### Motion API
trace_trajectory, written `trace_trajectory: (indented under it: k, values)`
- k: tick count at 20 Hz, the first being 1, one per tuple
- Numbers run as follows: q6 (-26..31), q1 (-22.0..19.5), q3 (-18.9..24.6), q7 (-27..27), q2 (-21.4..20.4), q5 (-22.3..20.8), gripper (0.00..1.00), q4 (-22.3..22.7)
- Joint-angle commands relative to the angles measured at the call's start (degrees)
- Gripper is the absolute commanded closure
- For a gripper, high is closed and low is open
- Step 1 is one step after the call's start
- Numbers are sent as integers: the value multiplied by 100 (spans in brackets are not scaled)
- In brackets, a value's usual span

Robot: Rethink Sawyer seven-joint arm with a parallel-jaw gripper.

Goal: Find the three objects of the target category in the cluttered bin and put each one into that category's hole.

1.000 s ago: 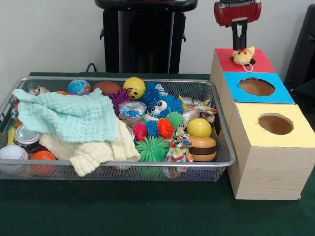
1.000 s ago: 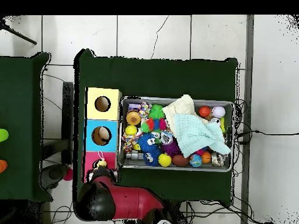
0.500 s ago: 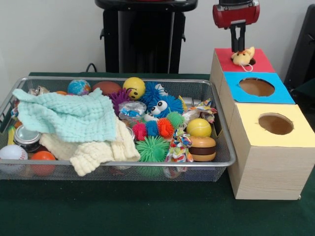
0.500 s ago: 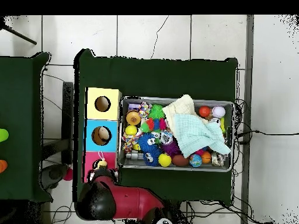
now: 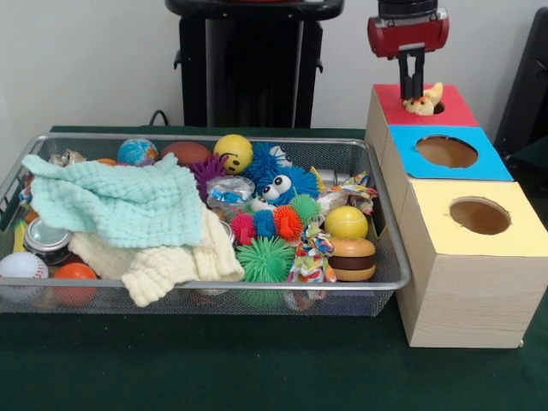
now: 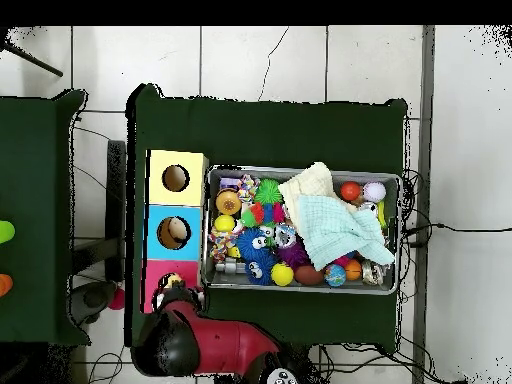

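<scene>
The pale yellow-tan soft toy (image 5: pixel 426 102) lies on the red top (image 5: pixel 462 110) of the far wooden box, at the edge of its round hole (image 5: pixel 439 108). My gripper (image 5: pixel 412 96) hangs straight down over it, fingers close together, tips at the toy's left side. In the overhead view the toy (image 6: pixel 172 281) shows on the red top (image 6: pixel 156 287), with the arm (image 6: pixel 195 345) covering the gripper. The silver wire-mesh bin (image 5: pixel 205 137) holds the clutter. No orange striped toy shows.
The blue-topped box (image 5: pixel 445 152) and the yellow-topped box (image 5: pixel 475 216) stand in a row nearer the camera. The bin holds a mint cloth (image 5: pixel 120 204), a cream cloth (image 5: pixel 163 265), spiky balls (image 5: pixel 265 259), a blue googly-eyed toy (image 5: pixel 278 184) and several balls.
The gripper has shifted slightly left and lower, and its fingers have stayed closed. The toy has settled a little lower at the hole and its cord loop no longer shows.
</scene>
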Motion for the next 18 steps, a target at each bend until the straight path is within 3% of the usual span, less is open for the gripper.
trace_trajectory:
  k: [1,8,18]
  values:
    - [-815,-66,-119,1023,649,-332,100,-505]
    - [-1567,1,-292,1080,1150,-540,100,-605]
    - [-1824,88,-440,1136,1399,-731,100,-736]
